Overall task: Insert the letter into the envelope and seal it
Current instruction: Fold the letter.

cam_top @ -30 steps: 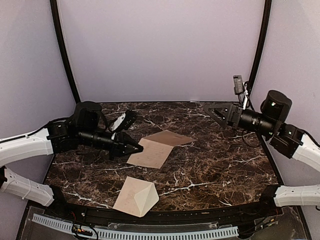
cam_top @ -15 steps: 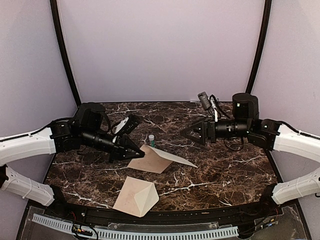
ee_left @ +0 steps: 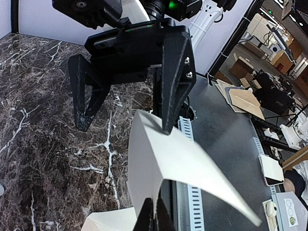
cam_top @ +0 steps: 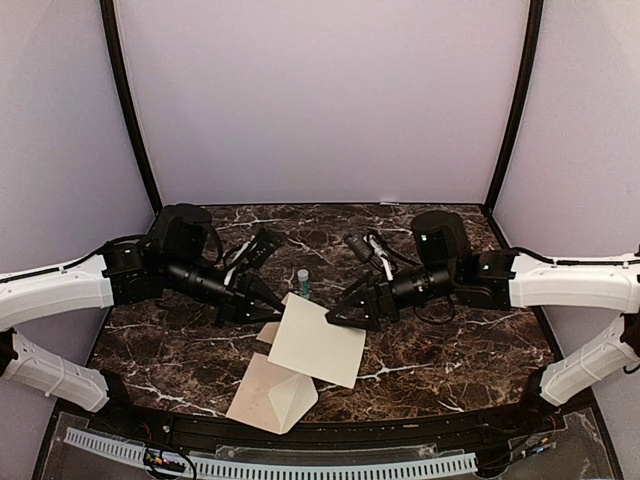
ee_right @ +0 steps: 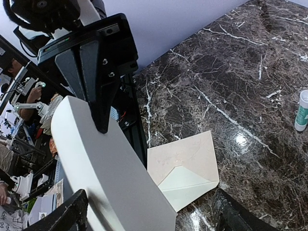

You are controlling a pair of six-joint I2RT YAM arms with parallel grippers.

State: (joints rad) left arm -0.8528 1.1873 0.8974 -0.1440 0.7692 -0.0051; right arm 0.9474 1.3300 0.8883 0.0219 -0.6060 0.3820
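The letter (cam_top: 315, 345), a plain cream sheet, hangs curved above the table, and my left gripper (cam_top: 274, 302) is shut on its left edge. In the left wrist view my shut fingertips (ee_left: 153, 214) pinch the sheet (ee_left: 154, 163). My right gripper (cam_top: 338, 315) faces it from the right, jaws wide open, one finger (ee_left: 174, 86) over the letter's far corner. In the right wrist view the letter (ee_right: 110, 168) crosses in front of my open right gripper (ee_right: 149, 219), with the left gripper (ee_right: 102, 126) gripping its far end. The envelope (cam_top: 268, 396) lies flat near the front edge, flap open (ee_right: 185, 166).
A small white glue stick with a green label (cam_top: 303, 282) stands upright on the dark marble table (cam_top: 450, 340), just behind the letter and between the two arms; it also shows at the right edge of the right wrist view (ee_right: 302, 110).
The right arm has swung in from the far right to the letter, jaws narrowing slightly. The left gripper has turned the letter a little in the air, so it now hangs tilted and curved.
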